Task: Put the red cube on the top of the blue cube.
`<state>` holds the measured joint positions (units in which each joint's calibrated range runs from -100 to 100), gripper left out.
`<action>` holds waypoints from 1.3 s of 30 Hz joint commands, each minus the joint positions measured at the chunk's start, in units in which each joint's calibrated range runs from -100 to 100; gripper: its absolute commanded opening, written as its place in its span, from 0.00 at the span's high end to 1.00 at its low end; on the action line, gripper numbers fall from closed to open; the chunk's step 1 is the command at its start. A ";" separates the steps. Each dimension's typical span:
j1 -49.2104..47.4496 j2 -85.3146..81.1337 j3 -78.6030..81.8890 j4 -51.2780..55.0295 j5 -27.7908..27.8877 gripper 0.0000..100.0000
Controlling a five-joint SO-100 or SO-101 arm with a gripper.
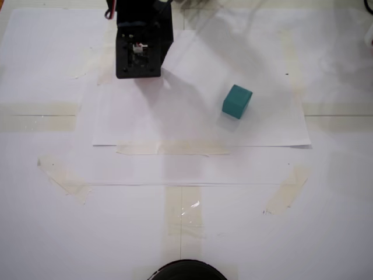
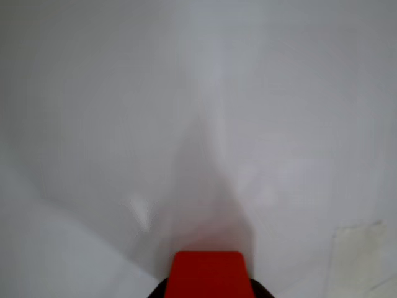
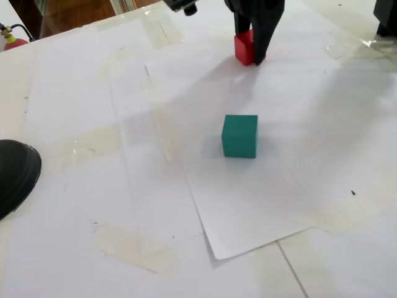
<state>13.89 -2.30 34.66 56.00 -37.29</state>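
Note:
In a fixed view the red cube (image 3: 243, 48) sits at the far end of the white paper, clamped between the black fingers of my gripper (image 3: 251, 54), which is shut on it. I cannot tell whether the cube touches the paper or hangs just above it. The wrist view shows the red cube (image 2: 208, 274) at the bottom edge, with blurred paper beyond. The blue cube (image 3: 240, 136) is teal and stands alone on the paper, well nearer the camera than the gripper. From above, the arm (image 1: 138, 41) hides the red cube, and the blue cube (image 1: 236, 101) lies to its lower right.
White sheets taped down with pale tape (image 1: 180, 216) cover the table. A black rounded object (image 3: 15, 174) sits at the left edge, also seen as the black rounded object (image 1: 185, 272) at the bottom edge from above. A dark object (image 3: 388, 18) stands at the top right corner.

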 commanded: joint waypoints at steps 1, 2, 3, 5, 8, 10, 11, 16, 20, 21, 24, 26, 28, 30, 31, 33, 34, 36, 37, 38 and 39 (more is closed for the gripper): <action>0.34 -0.62 0.25 0.14 1.07 0.85; 0.42 -0.70 0.25 0.46 1.12 0.86; 0.49 -0.79 0.25 0.71 1.17 0.86; 0.57 -1.13 0.16 1.36 1.27 0.88; 0.57 -1.99 -0.39 2.91 1.47 0.89; 0.34 -3.11 -1.02 4.38 1.51 0.90; 0.27 -3.71 -1.48 5.36 1.51 0.89; -0.64 -6.28 -4.65 11.31 0.24 0.91; -2.16 -8.17 -8.10 15.47 -0.59 0.91; -2.76 -8.60 -9.10 16.85 -1.12 0.91; -4.80 -9.80 -12.28 20.68 -3.13 0.91; -6.47 -10.32 -15.19 22.97 -4.49 0.91; -8.44 -10.32 -18.36 25.09 -6.06 0.91; -10.56 -10.06 -21.72 27.04 -7.91 0.91; -11.69 -9.72 -23.63 28.02 -8.79 0.91; -14.04 -8.69 -27.44 29.57 -10.60 0.91; -15.10 -8.00 -29.35 30.22 -11.48 0.91; -17.14 -6.28 -33.16 31.28 -13.09 0.91; -18.05 -5.17 -35.25 31.69 -13.77 0.91; -18.89 -3.80 -37.52 32.18 -14.46 0.91; -19.64 -2.59 -39.43 32.59 -14.99 0.91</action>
<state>-2.34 -7.07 6.91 86.34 -49.26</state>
